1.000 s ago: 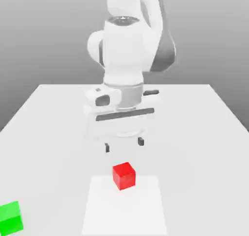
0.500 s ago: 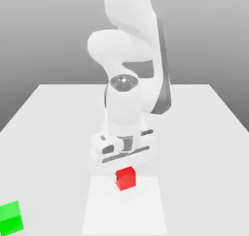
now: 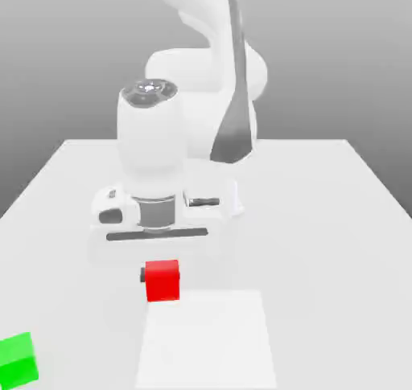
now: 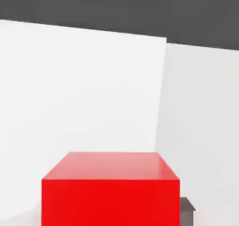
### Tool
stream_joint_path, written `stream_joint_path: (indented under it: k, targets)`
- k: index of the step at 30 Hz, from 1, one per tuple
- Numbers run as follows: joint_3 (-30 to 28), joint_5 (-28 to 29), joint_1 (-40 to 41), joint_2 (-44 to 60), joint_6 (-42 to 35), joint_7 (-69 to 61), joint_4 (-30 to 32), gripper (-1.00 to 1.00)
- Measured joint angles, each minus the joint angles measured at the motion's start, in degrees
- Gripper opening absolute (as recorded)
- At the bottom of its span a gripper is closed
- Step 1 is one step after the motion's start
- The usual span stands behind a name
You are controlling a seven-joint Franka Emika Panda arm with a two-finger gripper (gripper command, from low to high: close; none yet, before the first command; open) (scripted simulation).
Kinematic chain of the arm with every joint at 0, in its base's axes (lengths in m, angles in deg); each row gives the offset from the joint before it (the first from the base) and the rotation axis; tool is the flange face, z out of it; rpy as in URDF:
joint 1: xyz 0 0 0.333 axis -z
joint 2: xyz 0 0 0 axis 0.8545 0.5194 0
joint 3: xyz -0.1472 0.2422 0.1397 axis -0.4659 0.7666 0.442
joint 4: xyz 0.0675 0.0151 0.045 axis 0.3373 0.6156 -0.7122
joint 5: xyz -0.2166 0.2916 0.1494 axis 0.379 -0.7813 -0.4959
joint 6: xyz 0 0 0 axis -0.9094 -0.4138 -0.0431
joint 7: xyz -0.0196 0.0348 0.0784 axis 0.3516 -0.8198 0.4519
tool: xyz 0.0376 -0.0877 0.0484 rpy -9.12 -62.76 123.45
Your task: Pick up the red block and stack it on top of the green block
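Red block [image 3: 162,281] sat clamped in the hand [image 3: 160,274], lifted off the counter [image 3: 322,219] — the carry step. Next it needed moving toward the exterior view's left, over the green block [image 3: 18,359] — well apart, near the counter's front edge.

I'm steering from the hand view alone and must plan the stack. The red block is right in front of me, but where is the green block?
Observer: The green block sits on the table at the exterior view's lower left corner.
Operator: How does it lie relative to the red one?
Observer: The red block is well apart from it, toward the exterior view's right and farther from that camera.
Operator: Is the hand properly over the red block?
Observer: Yes, the gripper points straight down with the block directly beneath the hand, and a dark fingertip shows against its left face.
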Motion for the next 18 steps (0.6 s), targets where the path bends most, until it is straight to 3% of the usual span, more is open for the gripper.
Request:
stream_joint_path:
  k: [10, 14, 15, 18]
  targets:
    - [-6.9, -6.5, 7.6, 12.0, -9.1, 14.0, -20.5, -1.00]
    - [-5.6, -10.3, 9.7, 19.7, -3.8, 12.8, -22.7, -1.00]
    - [-5.2, -10.9, 10.0, 20.9, -2.8, 12.5, -22.8, 1.00]
    - [-5.2, -10.9, 10.0, 20.9, -2.8, 12.5, -22.8, 1.00]
